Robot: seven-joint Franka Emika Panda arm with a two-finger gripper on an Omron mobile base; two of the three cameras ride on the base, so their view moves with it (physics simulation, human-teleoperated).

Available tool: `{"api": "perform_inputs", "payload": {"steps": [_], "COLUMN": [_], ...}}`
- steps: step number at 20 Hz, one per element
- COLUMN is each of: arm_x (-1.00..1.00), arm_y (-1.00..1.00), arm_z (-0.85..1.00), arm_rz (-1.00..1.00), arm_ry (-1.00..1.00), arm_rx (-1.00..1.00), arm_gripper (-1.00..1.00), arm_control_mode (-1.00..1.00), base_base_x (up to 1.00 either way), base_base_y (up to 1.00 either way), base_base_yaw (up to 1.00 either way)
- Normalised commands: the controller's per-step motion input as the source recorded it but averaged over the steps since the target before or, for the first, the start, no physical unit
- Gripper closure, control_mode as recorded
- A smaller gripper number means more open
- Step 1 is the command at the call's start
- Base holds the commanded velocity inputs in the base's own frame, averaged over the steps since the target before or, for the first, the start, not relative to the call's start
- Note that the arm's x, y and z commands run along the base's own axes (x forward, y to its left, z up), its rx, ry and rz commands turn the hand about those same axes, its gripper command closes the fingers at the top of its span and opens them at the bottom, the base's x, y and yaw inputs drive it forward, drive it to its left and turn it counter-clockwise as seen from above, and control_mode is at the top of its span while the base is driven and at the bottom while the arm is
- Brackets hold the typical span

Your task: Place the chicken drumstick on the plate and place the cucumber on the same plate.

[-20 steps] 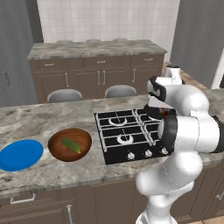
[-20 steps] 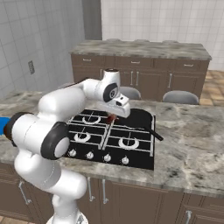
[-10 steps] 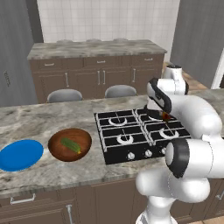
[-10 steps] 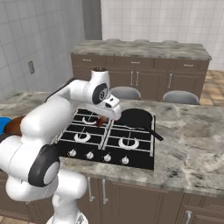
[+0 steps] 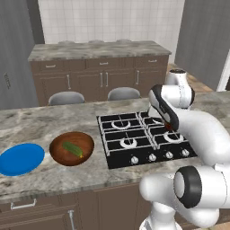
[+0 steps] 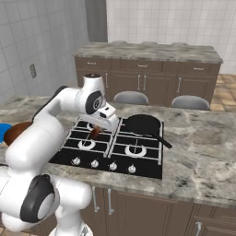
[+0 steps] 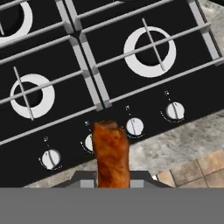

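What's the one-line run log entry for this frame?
gripper: shut on drumstick, above stove | cucumber: in wooden bowl | plate: bare, left of bowl | step: carry drumstick to plate

White tiled wall (image 5: 112, 20) at back. Dark brown cabinets (image 5: 101, 83) w/ grey stone top along it. Two grey stools (image 6: 131, 97) behind the granite desk (image 5: 45, 123). Black 4-burner stove (image 5: 139, 139) set in desk. Tile floor (image 6: 226, 90) at far right.
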Motion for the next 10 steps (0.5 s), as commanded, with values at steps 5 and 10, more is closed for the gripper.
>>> {"api": "perform_inputs", "payload": {"steps": [5,10], "arm_x": [-0.28,-0.07], "arm_y": [0.31,0.17], "arm_z": [0.00,0.00], "arm_rz": [0.00,0.00], "arm_ry": [0.00,0.00], "arm_rx": [0.00,0.00], "arm_gripper": [1.00,1.00], "arm_control_mode": [-1.00,-1.00], "base_base_x": [0.00,0.00], "base_base_y": [0.00,0.00], "base_base_yaw": [0.00,0.00]}}
